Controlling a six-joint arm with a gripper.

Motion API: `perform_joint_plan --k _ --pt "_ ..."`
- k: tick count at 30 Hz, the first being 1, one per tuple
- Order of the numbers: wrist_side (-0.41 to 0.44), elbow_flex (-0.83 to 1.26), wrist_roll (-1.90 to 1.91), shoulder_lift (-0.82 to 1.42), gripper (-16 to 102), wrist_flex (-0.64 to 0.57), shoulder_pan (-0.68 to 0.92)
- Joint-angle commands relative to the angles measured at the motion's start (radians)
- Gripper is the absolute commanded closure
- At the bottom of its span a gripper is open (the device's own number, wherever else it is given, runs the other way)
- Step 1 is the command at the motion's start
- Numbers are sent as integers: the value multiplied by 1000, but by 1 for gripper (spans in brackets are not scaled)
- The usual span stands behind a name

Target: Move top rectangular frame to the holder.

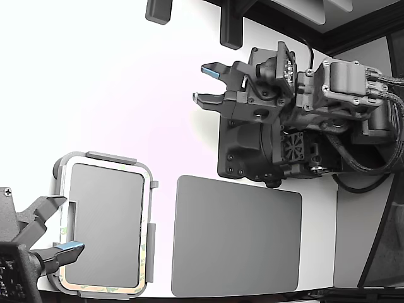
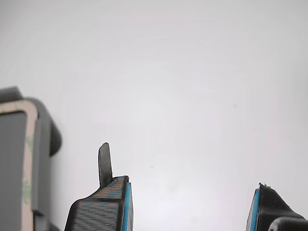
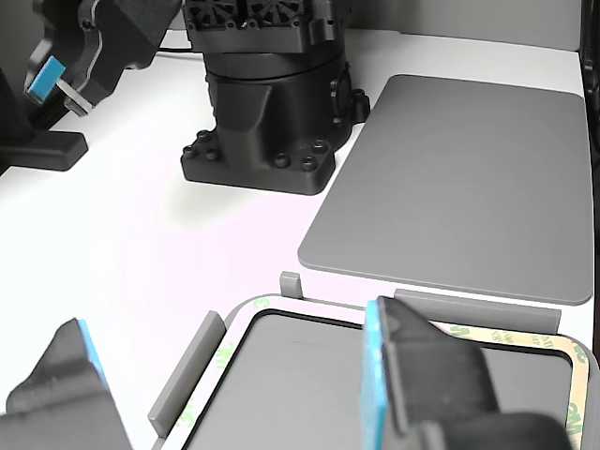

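Note:
The top rectangular frame (image 1: 101,289) is a thin tan outline with greenish marks. It lies flat on the holder (image 1: 112,157), a light grey plate with raised tabs at the exterior view's lower left. A dark grey inset fills the frame's centre. My gripper (image 1: 199,83) hangs open and empty over bare white table, far up and right of the holder in the exterior view. The wrist view shows its blue-padded fingertips (image 2: 122,204) wide apart over bare table, with a corner of the frame (image 2: 30,159) and holder (image 2: 45,134) at the picture's edge.
A second arm's gripper (image 1: 58,226) stands open over the holder's left edge in the exterior view; its fingers (image 3: 398,375) frame the other view. A large dark grey mat (image 1: 237,237) lies right of the holder. My arm's black base (image 1: 252,151) stands behind it.

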Motion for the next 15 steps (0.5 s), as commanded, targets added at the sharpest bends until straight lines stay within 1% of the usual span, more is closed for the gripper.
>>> perform_joint_plan --k 1,6,10,15 --pt "-9 6 -6 23 -14 -5 -9" --pt "-12 8 -8 23 -14 -5 -9" --pt "-32 44 -17 23 -14 -8 -9" --pt "-8 44 -5 23 -14 -6 -9"
